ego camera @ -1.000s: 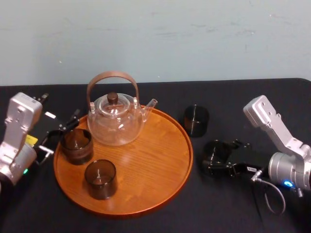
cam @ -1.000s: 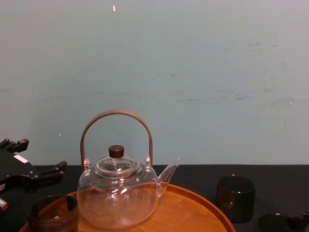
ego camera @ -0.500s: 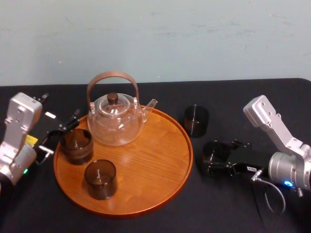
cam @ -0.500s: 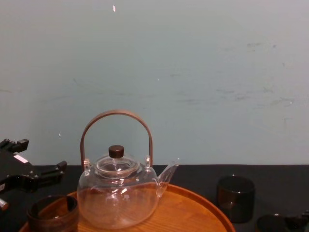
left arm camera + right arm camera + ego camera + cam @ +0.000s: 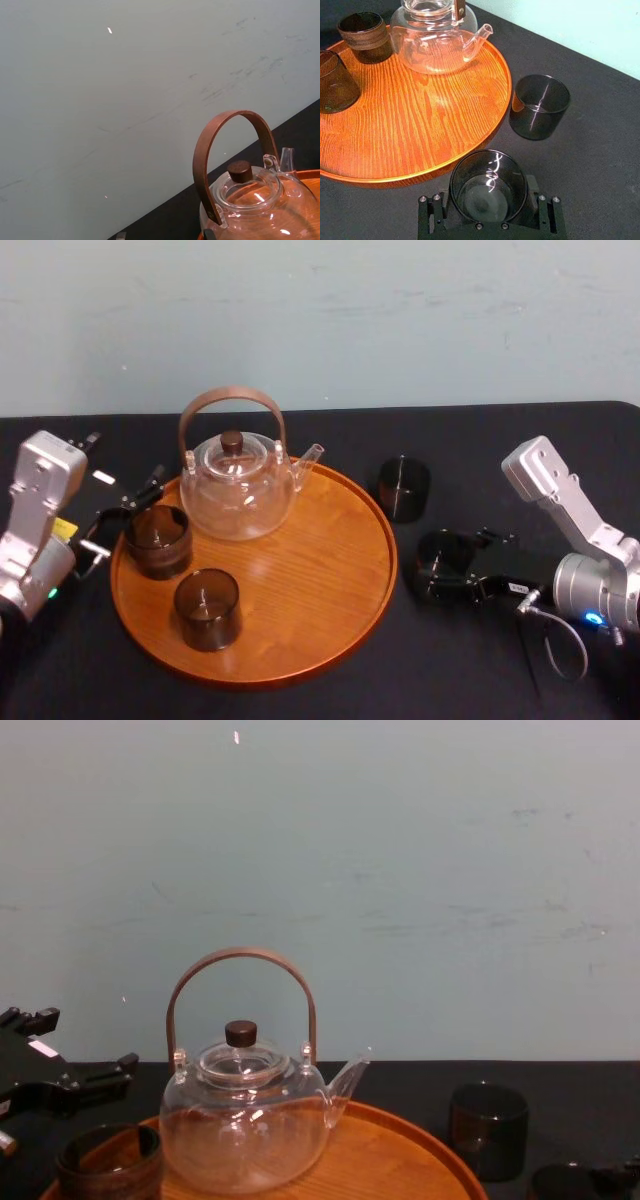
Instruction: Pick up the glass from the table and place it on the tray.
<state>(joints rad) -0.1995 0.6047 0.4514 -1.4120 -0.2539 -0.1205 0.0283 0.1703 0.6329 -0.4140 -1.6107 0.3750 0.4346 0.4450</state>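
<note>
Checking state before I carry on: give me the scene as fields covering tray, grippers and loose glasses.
tray: holds glass teapot, banded glass, plain dark glass
right gripper: open around smoky glass beside tray's right rim
left gripper: open, at tray's left rim, near banded glass
table: second smoky glass standing free, farther back

The tray (image 5: 335, 575) is bare on its right; teapot (image 5: 238, 490), banded cup (image 5: 158, 538), plain cup (image 5: 207, 608) crowd its left.
</note>
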